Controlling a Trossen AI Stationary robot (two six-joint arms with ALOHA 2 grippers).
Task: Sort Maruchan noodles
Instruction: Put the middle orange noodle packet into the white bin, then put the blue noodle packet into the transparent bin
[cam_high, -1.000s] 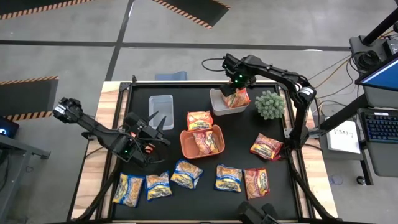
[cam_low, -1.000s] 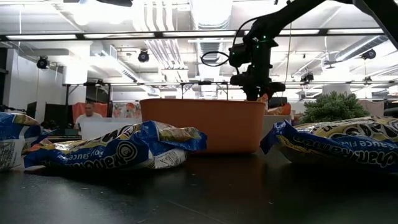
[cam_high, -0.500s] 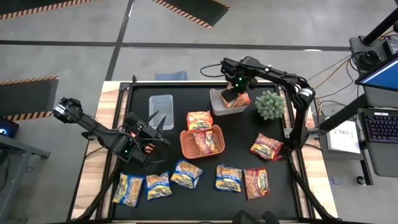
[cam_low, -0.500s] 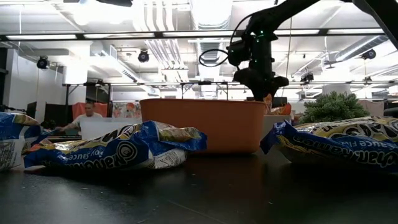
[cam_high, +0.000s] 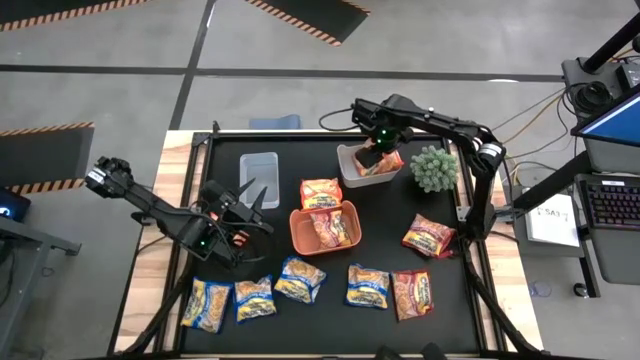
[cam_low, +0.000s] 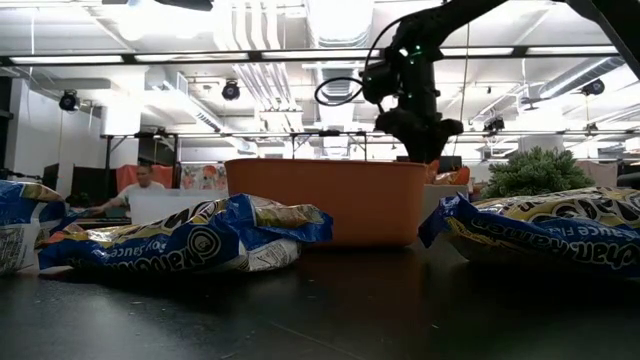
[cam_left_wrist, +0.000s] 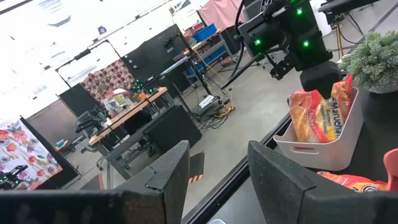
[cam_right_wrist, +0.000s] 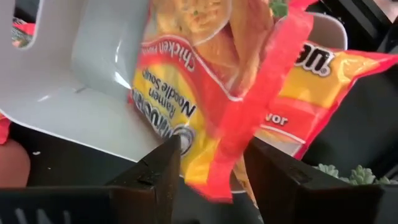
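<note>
Two orange Maruchan packets (cam_left_wrist: 320, 115) stand on edge in the white bin (cam_high: 362, 164), leaning against each other. The right pincer (cam_high: 372, 150) hangs directly above them; its fingers (cam_right_wrist: 152, 171) stand apart, with a packet's edge between them, not gripped. Just beside that pincer, on the side away from the bin's outer wall, sits the small green plant (cam_high: 434, 167). Nearer the worktop's (cam_high: 450, 290) centre, an orange packet (cam_high: 321, 191) lies against the orange bin (cam_high: 300, 230), which holds another. Two red packets (cam_high: 428, 236) lie further out, and four blue-and-yellow packets (cam_high: 300, 279) line the near edge. The left pincer (cam_high: 255, 198) waits apart, fingers open, close to the clear bin (cam_high: 259, 166).
</note>
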